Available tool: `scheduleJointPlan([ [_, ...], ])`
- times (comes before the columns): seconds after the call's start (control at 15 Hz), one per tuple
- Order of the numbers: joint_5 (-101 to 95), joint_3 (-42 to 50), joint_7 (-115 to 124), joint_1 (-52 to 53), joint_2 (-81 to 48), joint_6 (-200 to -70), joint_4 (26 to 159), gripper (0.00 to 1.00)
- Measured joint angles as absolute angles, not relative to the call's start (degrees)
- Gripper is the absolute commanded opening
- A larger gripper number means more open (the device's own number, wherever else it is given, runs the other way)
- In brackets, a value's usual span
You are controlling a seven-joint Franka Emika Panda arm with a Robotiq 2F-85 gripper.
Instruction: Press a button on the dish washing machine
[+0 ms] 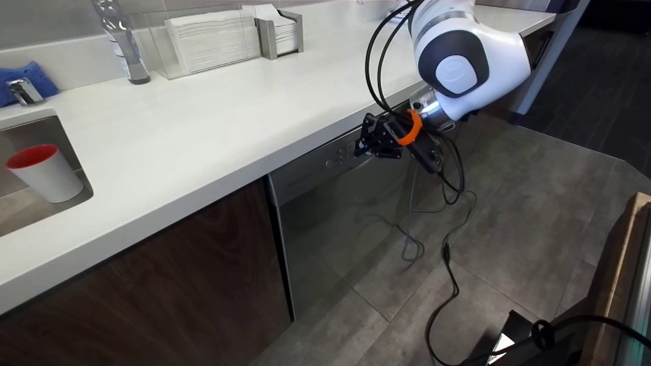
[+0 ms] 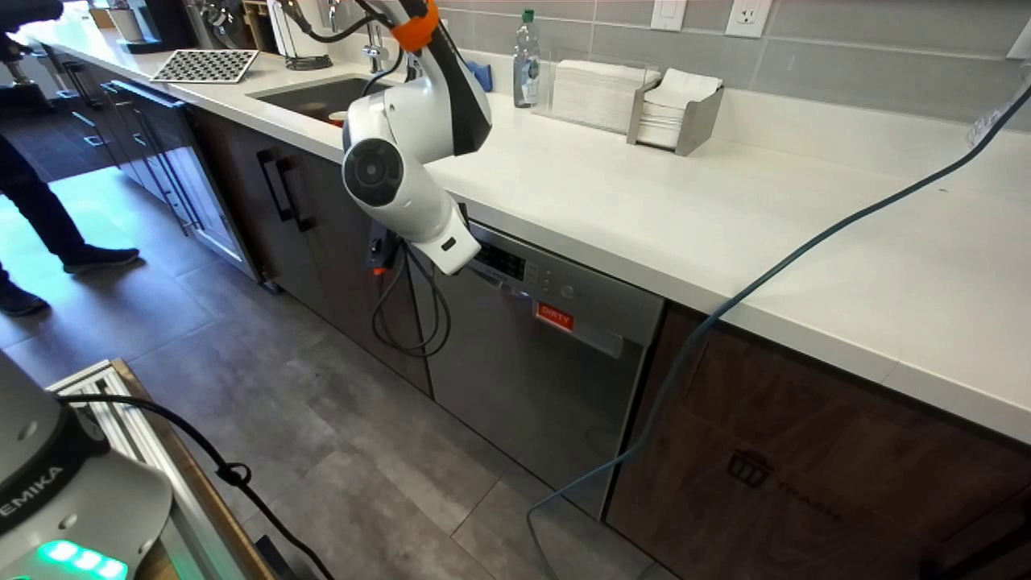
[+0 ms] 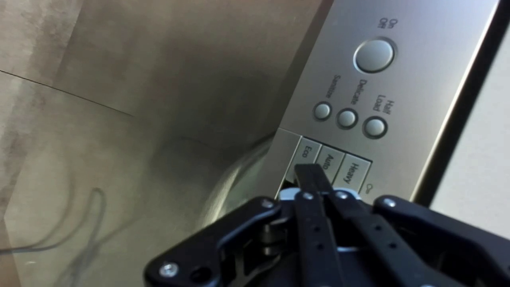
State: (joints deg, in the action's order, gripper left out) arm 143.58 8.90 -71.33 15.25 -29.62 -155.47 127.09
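Fingers, clenched together around nothing, are held close by the Auto button of the dish washing machine under the white tabletop, so aiming is presumably in hand and, with contact not discernible, a straight push seems to be called for next.

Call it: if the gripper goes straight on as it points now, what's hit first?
Probably the dishwasher control panel, around the Eco button or Auto button; the wrist view doesn't settle which, nor whether the gripper touches.
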Motion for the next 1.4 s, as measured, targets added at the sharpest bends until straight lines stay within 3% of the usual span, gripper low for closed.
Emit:
scheduleJointPlan([
  [1.4, 143.58, 8.9, -58.46, 13.61, -29.62, -149.04, 129.07, 0.0],
])
